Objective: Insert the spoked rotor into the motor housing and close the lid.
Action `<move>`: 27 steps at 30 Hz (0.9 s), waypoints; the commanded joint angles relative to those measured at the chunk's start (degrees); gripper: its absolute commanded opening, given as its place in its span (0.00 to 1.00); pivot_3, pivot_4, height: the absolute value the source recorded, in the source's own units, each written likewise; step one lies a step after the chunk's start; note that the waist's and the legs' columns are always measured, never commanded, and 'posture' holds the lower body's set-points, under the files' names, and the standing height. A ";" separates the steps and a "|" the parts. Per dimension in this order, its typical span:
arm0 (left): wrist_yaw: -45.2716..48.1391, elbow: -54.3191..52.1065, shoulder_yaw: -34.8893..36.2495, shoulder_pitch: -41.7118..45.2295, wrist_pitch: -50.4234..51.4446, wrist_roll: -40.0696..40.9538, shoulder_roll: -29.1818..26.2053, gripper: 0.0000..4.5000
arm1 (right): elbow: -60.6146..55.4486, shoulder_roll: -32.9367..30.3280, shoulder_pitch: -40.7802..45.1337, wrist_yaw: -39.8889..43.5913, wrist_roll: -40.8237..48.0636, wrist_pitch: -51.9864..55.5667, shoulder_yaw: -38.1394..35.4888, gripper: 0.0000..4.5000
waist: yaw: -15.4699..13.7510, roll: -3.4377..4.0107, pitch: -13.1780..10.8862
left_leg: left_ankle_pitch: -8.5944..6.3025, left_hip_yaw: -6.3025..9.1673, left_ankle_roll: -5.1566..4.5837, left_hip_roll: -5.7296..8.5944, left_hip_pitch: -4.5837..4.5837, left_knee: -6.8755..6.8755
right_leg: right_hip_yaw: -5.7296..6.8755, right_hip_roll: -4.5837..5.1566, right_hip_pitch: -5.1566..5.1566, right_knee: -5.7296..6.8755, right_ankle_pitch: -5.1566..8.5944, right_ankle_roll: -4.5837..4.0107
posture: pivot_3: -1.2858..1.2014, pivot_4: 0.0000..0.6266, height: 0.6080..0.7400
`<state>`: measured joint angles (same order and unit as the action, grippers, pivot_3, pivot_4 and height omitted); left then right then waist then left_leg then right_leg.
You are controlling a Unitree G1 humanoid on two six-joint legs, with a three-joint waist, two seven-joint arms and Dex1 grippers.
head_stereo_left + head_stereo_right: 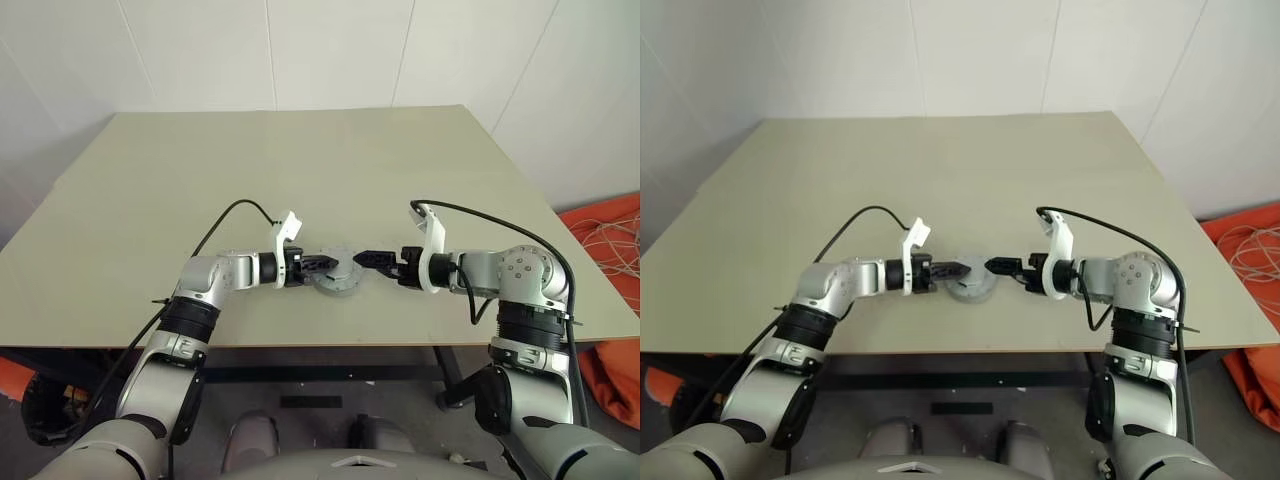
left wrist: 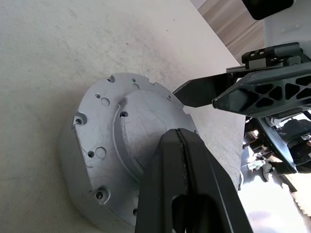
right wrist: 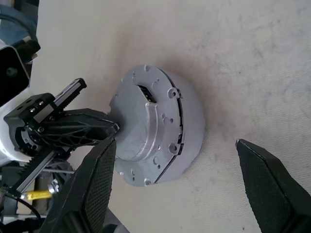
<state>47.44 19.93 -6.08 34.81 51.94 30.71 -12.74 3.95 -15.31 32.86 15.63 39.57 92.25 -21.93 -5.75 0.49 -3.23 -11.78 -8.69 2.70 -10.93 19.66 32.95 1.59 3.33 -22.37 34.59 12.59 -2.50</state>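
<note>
The beige table [image 1: 300, 180] is carrying everything, and the motor housing [image 1: 335, 280] is sitting on it near the front edge, between the two arms. The housing is standing as a squat silver-grey cylinder with the lid [image 3: 146, 131] already seated on top of it; in the right wrist view a thin seam is running round where the cap meets the body, and small screw holes are dotting the cap's flat rim around a raised centre. The spoked rotor cannot be made out.

The left gripper [image 1: 322, 263] is reaching in toward the housing from the robot's left, its two black fingers [image 2: 184, 194] pressed together with no gap between them, and its tips are resting over the lid's raised centre; whether they are actually touching the metal is hard to tell. The right gripper [image 1: 368, 259] is hovering just beside the housing on the opposite side, its jaws spread wide and holding nothing, with the housing lying between its fingers [image 3: 92, 189] in the right wrist view.
</note>
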 commanded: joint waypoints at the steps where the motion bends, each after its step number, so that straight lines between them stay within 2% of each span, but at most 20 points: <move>1: -0.48 -0.41 0.11 -0.48 0.88 -0.94 -0.65 0.00 | 0.29 1.12 0.26 -3.06 4.36 0.25 -2.05 0.99 | 0.01 0.00 0.00 | 0.00 0.00 0.00 0.00 0.00 -0.01 | 0.00 0.00 0.00 0.00 0.00 0.00 | 0.52 0.00 1.00; 13: -0.64 -1.07 0.09 -0.80 1.47 -0.82 -0.64 0.00 | 6.00 2.05 -1.32 -12.13 17.34 0.25 -4.38 0.99 | 0.02 0.00 0.00 | 0.04 -0.01 0.08 0.00 -0.01 -0.10 | 0.00 -0.01 -0.01 -0.02 0.12 0.21 | 0.52 0.00 1.00; 21: -0.68 -1.31 0.23 -0.76 1.72 -0.76 -0.53 0.00 | 9.66 6.89 -1.04 -19.24 22.89 0.25 -9.83 0.99 | 0.12 0.00 0.00 | 0.08 -0.03 0.14 0.00 -0.02 -0.15 | 0.00 -0.01 -0.02 -0.01 0.19 0.32 | 0.52 0.00 1.00; 27: -0.73 -1.46 0.47 -0.83 2.02 -0.80 -0.72 0.00 | 10.71 12.41 -1.68 -23.05 21.65 0.25 -13.75 0.99 | 0.39 -0.01 0.01 | 0.13 -0.03 0.23 -0.01 -0.08 -0.22 | 0.00 -0.02 -0.04 0.00 0.22 0.38 | 0.52 0.00 1.00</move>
<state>47.15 19.24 -5.30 34.36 53.09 30.69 -13.10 13.63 -5.29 31.19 -6.28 60.77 91.87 -35.65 -5.36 0.48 -3.22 -11.62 -8.72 2.98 -10.95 19.55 32.69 1.59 3.30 -22.41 34.59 12.81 -2.12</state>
